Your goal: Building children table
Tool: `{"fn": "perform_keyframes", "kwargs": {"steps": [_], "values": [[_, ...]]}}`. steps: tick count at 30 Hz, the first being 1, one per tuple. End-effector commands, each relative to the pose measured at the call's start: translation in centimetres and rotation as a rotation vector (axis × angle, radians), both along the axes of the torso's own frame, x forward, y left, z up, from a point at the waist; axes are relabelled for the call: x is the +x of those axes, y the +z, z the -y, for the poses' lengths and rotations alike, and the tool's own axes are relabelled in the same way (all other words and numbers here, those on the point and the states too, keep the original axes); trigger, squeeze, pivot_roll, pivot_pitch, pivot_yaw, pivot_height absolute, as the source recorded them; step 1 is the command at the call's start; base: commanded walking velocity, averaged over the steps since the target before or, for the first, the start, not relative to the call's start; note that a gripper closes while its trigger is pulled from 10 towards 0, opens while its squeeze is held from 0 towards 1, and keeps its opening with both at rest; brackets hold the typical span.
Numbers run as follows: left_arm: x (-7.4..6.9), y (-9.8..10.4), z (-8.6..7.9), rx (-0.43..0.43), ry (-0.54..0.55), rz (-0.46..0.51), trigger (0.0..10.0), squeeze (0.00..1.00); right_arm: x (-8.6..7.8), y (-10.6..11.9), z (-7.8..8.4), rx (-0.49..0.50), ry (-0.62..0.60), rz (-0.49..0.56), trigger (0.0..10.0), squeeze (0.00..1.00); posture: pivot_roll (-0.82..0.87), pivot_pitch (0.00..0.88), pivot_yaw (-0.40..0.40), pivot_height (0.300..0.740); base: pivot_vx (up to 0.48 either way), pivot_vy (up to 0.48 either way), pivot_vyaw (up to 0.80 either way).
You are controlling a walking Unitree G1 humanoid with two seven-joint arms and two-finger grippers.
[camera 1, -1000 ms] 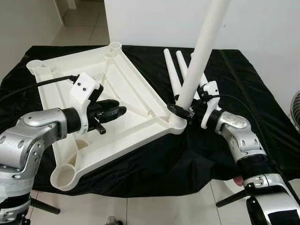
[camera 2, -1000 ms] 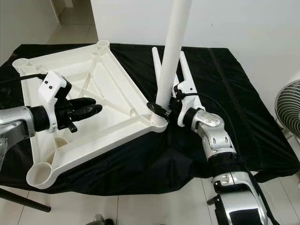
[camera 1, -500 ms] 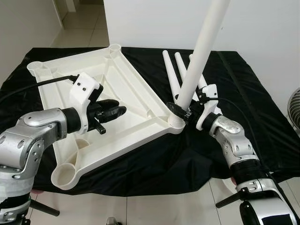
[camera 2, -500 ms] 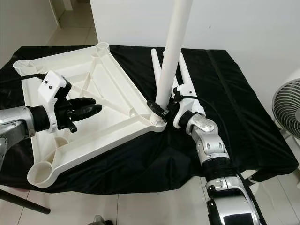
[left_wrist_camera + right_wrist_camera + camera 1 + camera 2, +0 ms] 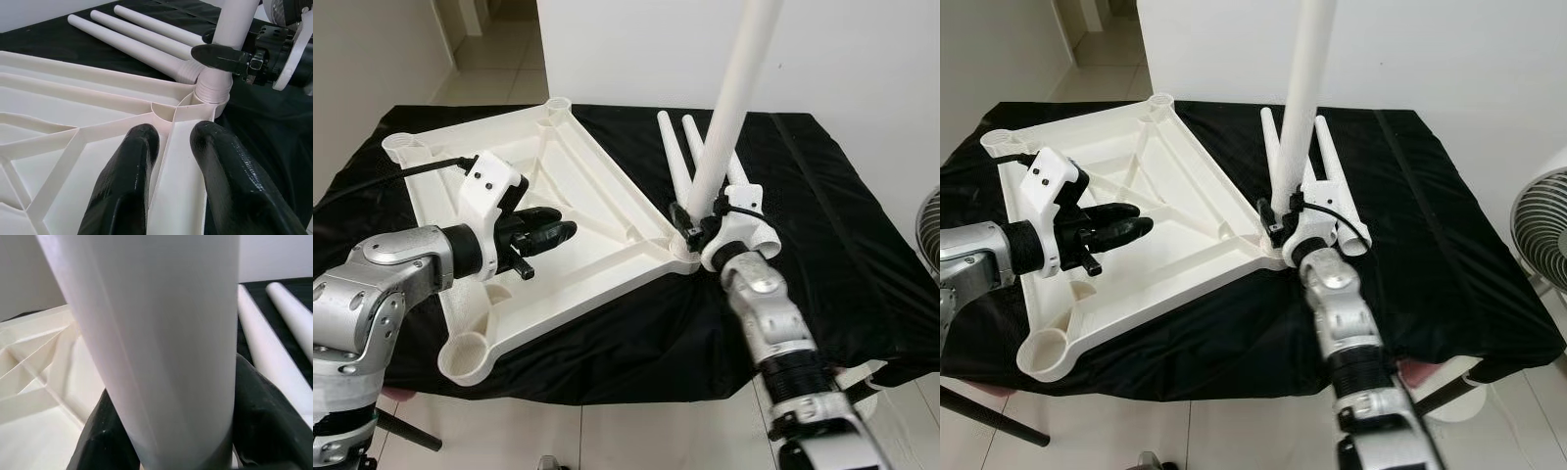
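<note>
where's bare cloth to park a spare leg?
Free: black cloth right of the loose legs, to the table's right edge. Also the front strip between tabletop and front edge. Crowded: the corner socket, where the right gripper clamps the upright leg.

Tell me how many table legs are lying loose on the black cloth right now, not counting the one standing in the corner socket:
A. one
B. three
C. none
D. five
B. The left wrist view shows three white legs lying side by side on the black cloth, beside the upright leg that the right gripper holds at the tabletop corner.
</note>
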State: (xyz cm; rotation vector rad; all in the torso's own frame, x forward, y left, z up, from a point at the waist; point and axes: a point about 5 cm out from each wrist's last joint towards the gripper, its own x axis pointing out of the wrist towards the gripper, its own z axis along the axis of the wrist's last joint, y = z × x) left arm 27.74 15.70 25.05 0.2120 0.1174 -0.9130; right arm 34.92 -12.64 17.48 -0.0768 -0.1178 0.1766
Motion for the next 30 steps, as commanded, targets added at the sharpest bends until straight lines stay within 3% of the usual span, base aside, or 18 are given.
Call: {"fn": "perform_keyframes", "kwargs": {"steps": [1,9,13,14,15,16,18,19,23,24,30], "values": [[-0.1,0.0,0.0,-0.003,0.023,0.008,10.0,0.00,-0.9,-4.8,2.0,-0.003,-0.182,-0.212,0.0,0.00,0.03,0.129,0.038,0.740,0.000,0.000,0.00],[-0.1,0.0,0.1,-0.005,0.023,0.006,10.0,0.00,-2.0,-5.3,0.7,0.089,-0.335,-0.217,0.0,0.00,0.03,0.131,0.035,0.740,0.000,0.000,0.00],[-0.1,-0.1,0.1,-0.010,0.020,0.004,10.0,0.00,-2.0,-5.0,0.2,0.090,-0.338,-0.205,0.0,0.00,0.03,0.131,0.035,0.740,0.000,0.000,0.00],[-0.1,-0.1,0.2,-0.012,0.017,0.003,10.0,0.00,-1.9,-4.7,0.1,0.077,-0.334,-0.186,7.1,0.00,0.03,0.131,0.034,0.740,0.000,0.000,0.00],[-0.1,-0.2,0.3,-0.013,0.015,0.002,10.0,0.00,-1.9,-4.5,0.0,0.067,-0.331,-0.172,7.1,0.00,0.03,0.131,0.034,0.740,0.000,0.000,0.00],[-0.1,-0.2,0.4,-0.017,0.013,0.002,10.0,0.00,-1.9,-4.2,-0.3,0.064,-0.301,-0.160,10.0,0.00,0.03,0.131,0.034,0.740,0.000,0.000,0.00],[-0.2,-0.3,0.7,-0.019,0.004,0.004,10.0,0.00,-1.8,-3.9,-0.5,0.067,-0.252,-0.145,10.0,0.00,0.02,0.129,0.032,0.740,0.000,0.000,0.00],[-0.1,-0.3,0.8,-0.020,0.001,0.005,10.0,0.00,-1.8,-3.8,-0.5,0.072,-0.242,-0.135,10.0,1.00,0.02,0.129,0.032,0.740,0.000,0.000,0.00],[-0.1,-0.4,1.1,-0.018,-0.009,0.010,10.0,0.00,-1.8,-3.6,-0.8,0.082,-0.204,-0.129,10.0,1.00,0.02,0.128,0.029,0.740,0.000,0.000,0.00],[-0.1,-0.4,1.3,-0.013,-0.023,0.015,10.0,0.00,-1.8,-3.2,-1.2,0.097,-0.162,-0.120,10.0,0.00,0.02,0.129,0.027,0.740,0.000,0.000,0.00],[-0.4,-0.5,2.4,0.018,-0.113,0.028,10.0,0.00,-1.7,-1.9,-1.4,0.105,-0.057,-0.054,10.0,0.00,0.02,0.128,0.022,0.740,0.000,0.000,0.00]]}}
